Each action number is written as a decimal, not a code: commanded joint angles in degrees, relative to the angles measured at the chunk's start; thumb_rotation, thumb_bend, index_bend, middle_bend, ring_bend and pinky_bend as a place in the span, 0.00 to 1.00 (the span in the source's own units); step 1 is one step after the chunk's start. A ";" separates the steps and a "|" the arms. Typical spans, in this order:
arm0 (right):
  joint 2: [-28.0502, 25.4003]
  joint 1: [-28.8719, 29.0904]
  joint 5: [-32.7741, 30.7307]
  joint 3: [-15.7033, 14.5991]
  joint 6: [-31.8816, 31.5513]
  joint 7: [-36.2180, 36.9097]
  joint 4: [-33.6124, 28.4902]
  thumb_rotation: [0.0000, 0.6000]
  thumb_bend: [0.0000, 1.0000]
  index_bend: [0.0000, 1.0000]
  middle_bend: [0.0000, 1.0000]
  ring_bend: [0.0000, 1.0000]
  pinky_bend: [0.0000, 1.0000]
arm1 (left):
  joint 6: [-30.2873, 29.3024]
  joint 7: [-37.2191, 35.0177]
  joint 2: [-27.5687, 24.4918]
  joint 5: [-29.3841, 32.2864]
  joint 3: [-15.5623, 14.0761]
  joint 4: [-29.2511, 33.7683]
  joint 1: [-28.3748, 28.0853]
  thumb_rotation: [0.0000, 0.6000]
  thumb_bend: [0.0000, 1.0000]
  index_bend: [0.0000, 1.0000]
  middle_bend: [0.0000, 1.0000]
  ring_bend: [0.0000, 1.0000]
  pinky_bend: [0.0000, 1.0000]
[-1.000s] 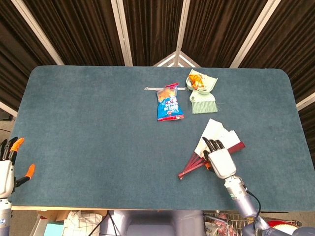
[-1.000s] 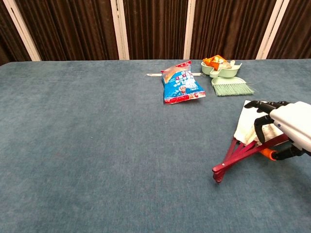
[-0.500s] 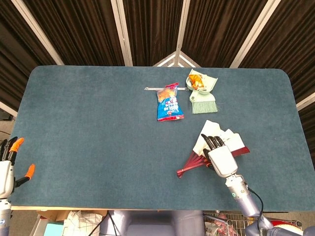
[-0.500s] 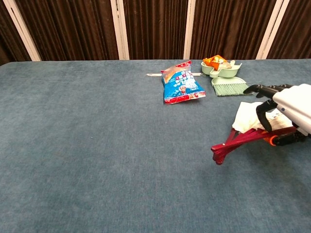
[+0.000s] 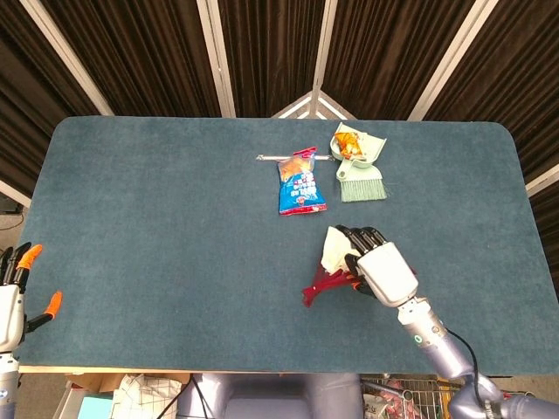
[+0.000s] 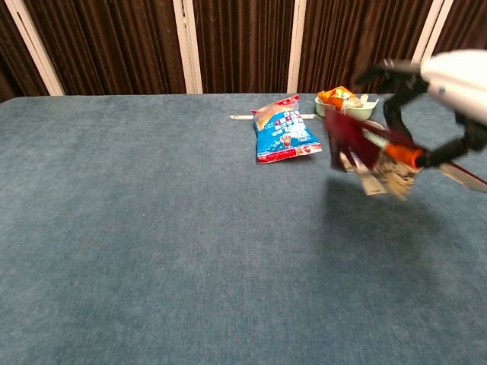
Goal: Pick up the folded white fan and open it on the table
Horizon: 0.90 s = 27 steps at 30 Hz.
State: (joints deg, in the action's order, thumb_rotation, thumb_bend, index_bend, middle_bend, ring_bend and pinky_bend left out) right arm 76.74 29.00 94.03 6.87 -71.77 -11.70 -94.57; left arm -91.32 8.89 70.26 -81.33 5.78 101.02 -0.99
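The fan (image 6: 370,156) is off the table, carried in the air in the right half of the scene; in the chest view its red ribs bunch toward the left end and the white leaf hangs crumpled and only partly spread below, blurred, with a shadow on the cloth beneath it; in the head view the fan (image 5: 330,262) shows as a pale fold above a red tip, just in front of the snack bag. The right hand (image 6: 449,84) grasps it from above, dark fingers curled round the ribs and an orange-tipped digit pressed in from below (exactly which ribs it holds I cannot tell through the blur); the same hand (image 5: 377,266) covers most of the fan from overhead.

The step in hand, as I judge it, is the opening; it would go best if the hand kept a firm hold on one outer rib near the pivot, let the rest of the ribs fall away under their own weight, then lowered the fan flat onto the bare blue table (image 5: 175,227) rather than flicking it; the blue snack bag (image 5: 301,185) and the green brush and dustpan (image 5: 358,170) lie near, so spreading toward the robot's side should avoid sweeping them.

The left hand (image 5: 16,292) is empty, fingers apart, at the table's near left edge, well apart from the fan.
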 commanded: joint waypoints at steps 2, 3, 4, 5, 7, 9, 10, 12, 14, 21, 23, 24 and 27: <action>-9.98 5.55 -6.98 6.21 8.87 0.55 -12.77 1.00 0.56 0.84 0.17 0.23 0.24 | 0.43 -0.84 -0.03 -0.35 -0.17 -0.15 -0.19 1.00 0.43 0.14 0.06 0.00 0.03; -11.53 6.75 -9.58 7.81 10.84 1.05 -14.80 1.00 0.56 0.84 0.17 0.23 0.24 | 0.51 -1.04 -0.06 -0.50 -0.24 -0.22 -0.23 1.00 0.43 0.14 0.06 0.00 0.03; -12.49 7.59 -11.35 8.92 12.12 1.40 -16.01 1.00 0.56 0.84 0.17 0.23 0.24 | 0.56 -1.27 -0.10 -0.64 -0.28 -0.24 -0.26 1.00 0.43 0.14 0.06 0.00 0.03; -13.43 8.42 -13.18 10.01 13.35 1.69 -17.07 1.00 0.56 0.84 0.18 0.23 0.24 | 0.60 -1.64 -0.14 -0.75 -0.29 -0.23 -0.29 1.00 0.42 0.14 0.06 0.00 0.03; -14.77 9.67 -15.97 11.70 15.01 1.98 -18.51 1.00 0.56 0.84 0.18 0.23 0.24 | 0.64 -2.38 -0.22 -0.96 -0.30 -0.21 -0.32 1.00 0.41 0.14 0.06 0.00 0.03; -16.36 11.39 -19.51 13.79 16.92 1.70 -20.26 1.00 0.56 0.84 0.18 0.23 0.24 | 0.73 -3.60 -0.32 -1.36 -0.33 -0.33 -0.40 1.00 0.41 0.14 0.06 0.00 0.03; -17.05 12.23 -21.07 14.57 17.76 1.08 -21.02 1.00 0.56 0.84 0.18 0.23 0.24 | 0.81 -4.04 -0.37 -1.53 -0.35 -0.46 -0.46 1.00 0.41 0.14 0.06 0.00 0.03; -18.13 13.86 -23.91 15.52 19.24 -1.11 -22.37 1.00 0.56 0.84 0.18 0.23 0.24 | 1.13 -4.49 -0.47 -1.65 -0.49 -0.68 -0.56 1.00 0.41 0.14 0.06 0.00 0.03; -18.71 15.37 -26.48 15.94 20.19 -3.72 -23.72 1.00 0.56 0.84 0.18 0.23 0.24 | 1.52 -4.88 -0.57 -1.73 -0.66 -0.72 -0.67 1.00 0.40 0.14 0.06 0.00 0.03; -15.54 21.72 -34.95 16.29 21.06 -11.21 -26.89 1.00 0.56 0.84 0.18 0.23 0.24 | 2.68 -6.59 -0.23 -3.00 -1.02 -0.79 -1.52 1.00 0.38 0.15 0.06 0.00 0.03; -13.64 24.13 -37.25 16.21 21.09 -13.32 -26.46 1.00 0.56 0.84 0.18 0.23 0.24 | 3.40 -7.09 0.13 -3.37 -1.16 -1.09 -2.00 1.00 0.38 0.15 0.06 0.00 0.03; -12.83 25.11 -38.19 16.16 21.13 -14.08 -26.12 1.00 0.56 0.84 0.18 0.23 0.24 | 3.82 -7.45 0.30 -3.48 -1.18 -1.15 -2.28 1.00 0.37 0.15 0.06 0.00 0.03; -10.43 27.52 -40.88 16.20 20.67 -15.44 -24.87 1.00 0.56 0.84 0.18 0.23 0.24 | 5.04 -8.04 0.87 -3.28 -0.83 -1.48 -3.21 1.00 0.36 0.16 0.06 0.00 0.03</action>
State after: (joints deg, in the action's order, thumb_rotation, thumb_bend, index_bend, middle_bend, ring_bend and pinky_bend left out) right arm 64.73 55.06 54.80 23.00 -50.95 -26.01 -120.24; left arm -86.74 1.14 70.83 -84.67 4.79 99.74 -3.79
